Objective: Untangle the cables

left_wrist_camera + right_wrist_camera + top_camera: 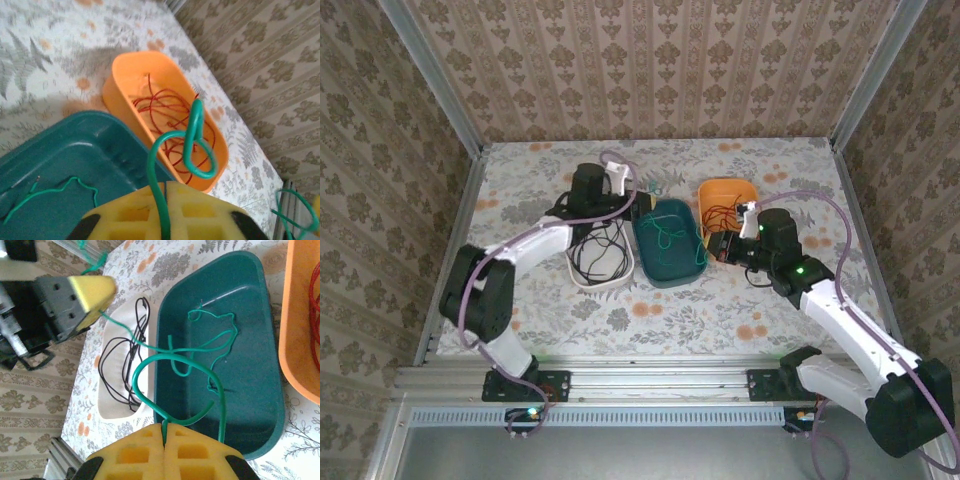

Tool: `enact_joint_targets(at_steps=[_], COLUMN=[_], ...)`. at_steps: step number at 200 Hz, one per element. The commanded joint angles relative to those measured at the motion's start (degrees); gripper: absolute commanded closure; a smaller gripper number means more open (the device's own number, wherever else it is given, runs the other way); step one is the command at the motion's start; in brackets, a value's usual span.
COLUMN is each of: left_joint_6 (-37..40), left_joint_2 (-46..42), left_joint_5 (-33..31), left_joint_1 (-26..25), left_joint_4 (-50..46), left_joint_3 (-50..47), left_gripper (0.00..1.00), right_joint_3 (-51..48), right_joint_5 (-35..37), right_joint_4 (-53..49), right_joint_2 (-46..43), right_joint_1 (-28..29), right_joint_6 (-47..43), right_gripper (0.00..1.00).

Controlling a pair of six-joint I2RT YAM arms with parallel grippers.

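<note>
Floral counter (720, 300) carries three trays. The left tool (164, 189) has its pads together on the green cable (192, 135), which loops up just ahead of it. Beyond lies the orange tray (125, 75) holding the red cable (165, 100). The right tool (164, 427) is clamped on the green cable too. The teal tray (250, 305) is just ahead, and the white tray (112, 407) with the black cable (107, 350) is ahead-left.

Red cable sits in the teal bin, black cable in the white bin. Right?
Not quite. The red cable sits in the orange bin, not the teal one, as the left wrist view shows. The black cable is in the white bin, yes.
</note>
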Motion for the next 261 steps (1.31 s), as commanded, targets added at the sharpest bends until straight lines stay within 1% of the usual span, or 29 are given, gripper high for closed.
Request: enact_joint_targets(at_steps=[1,8,13,23,26,30,40,60,62,69,82,107,138,168,175,188,196,203,213,221,234,240,261], left_joint_6=[5.4,6.2,6.6,6.8,6.8,6.8,6.6,6.1,6.0,5.4,4.4,3.6,3.0,0.9,0.1,-1.1,-1.3,-1.6,-1.6,-1.4,-1.2,-1.0,-0.4], left_joint_2=[2.3,2.1,1.5,0.0,-0.5,-1.2,-3.2,-6.1,-6.2,-6.4,-6.2,-5.0,-2.6,-0.9,-0.4,0.5,0.8,1.2,1.5,1.6,1.2,0.9,-1.2], left_joint_5=[-2.6,-3.9,-4.4,-4.9,-4.8,-4.7,-3.6,2.0,3.8,7.0,10.5,13.1,12.6,12.9,13.3,13.9,14.0,13.9,14.0,13.8,12.9,12.4,10.0], left_joint_1=[-1.7,-2.1,-2.3,-2.6,-2.7,-2.8,-3.1,-4.6,-4.7,-5.4,-6.9,-9.6,-10.9,-11.1,-11.1,-11.1,-11.1,-11.0,-11.1,-11.1,-11.0,-10.9,-10.4], left_joint_4=[-11.1,-11.8,-11.6,-10.4,-10.1,-9.4,-7.9,-2.8,-2.3,-1.0,0.5,2.5,2.1,5.1,6.1,7.3,7.5,7.7,7.7,7.2,6.8,6.7,6.6], left_joint_3=[4.9,5.0,4.7,3.3,2.9,2.2,0.5,-2.9,-3.1,-3.4,-3.3,-2.9,-1.1,-0.2,0.0,0.7,1.2,1.4,1.6,1.7,1.3,1.0,-1.0], left_gripper=[0.48,0.32,0.23,0.16,0.12,0.1,0.1,0.14,0.15,0.15,0.15,0.15,0.18,0.31,0.37,0.43,0.49,0.57,0.74,0.86,0.98,1.0,1.0], right_joint_3=[-0.6,-0.6,-0.6,-0.5,-0.5,-0.6,-0.8,-0.8,-0.7,-0.6,-0.3,0.1,0.7,1.3,1.3,1.1,1.0,0.9,0.7,0.5,0.5,0.5,-0.3], right_joint_5=[1.1,0.8,0.7,-0.1,-0.5,-0.9,-2.1,-4.7,-4.9,-5.7,-6.9,-8.6,-9.2,-10.0,-10.1,-10.4,-10.5,-10.6,-10.3,-9.7,-6.4,-3.4,4.6], right_joint_4=[-2.1,-2.0,-2.1,-1.6,-1.4,-1.0,0.2,2.1,2.2,2.3,2.5,2.7,1.9,0.8,0.6,0.8,0.8,0.8,0.9,0.8,-0.9,-2.3,-6.1], right_joint_2=[-1.6,-1.8,-1.9,-2.0,-2.0,-1.9,-1.7,-0.7,-0.6,-0.1,0.5,0.7,0.0,-0.3,-0.3,-0.4,-0.5,-0.6,-0.8,-1.1,-1.7,-2.1,-3.7], right_joint_1=[-0.1,-0.1,-0.2,-0.4,-0.5,-0.6,-0.9,-1.1,-1.1,-1.1,-0.9,-0.5,-0.3,0.0,0.0,0.2,0.2,0.2,0.3,0.2,0.2,0.2,-1.0], right_joint_6=[-1.1,-1.1,-1.1,-0.7,-0.6,-0.4,0.2,0.8,0.8,0.8,0.5,-0.1,-0.9,-1.8,-1.9,-2.0,-1.9,-2.0,-1.9,-1.8,-2.0,-2.1,-1.8], right_gripper=[1.0,1.0,1.0,1.0,1.0,1.0,1.0,1.0,1.0,1.0,1.0,1.0,1.0,1.0,1.0,1.0,1.0,1.0,1.0,1.0,1.0,1.0,1.0])
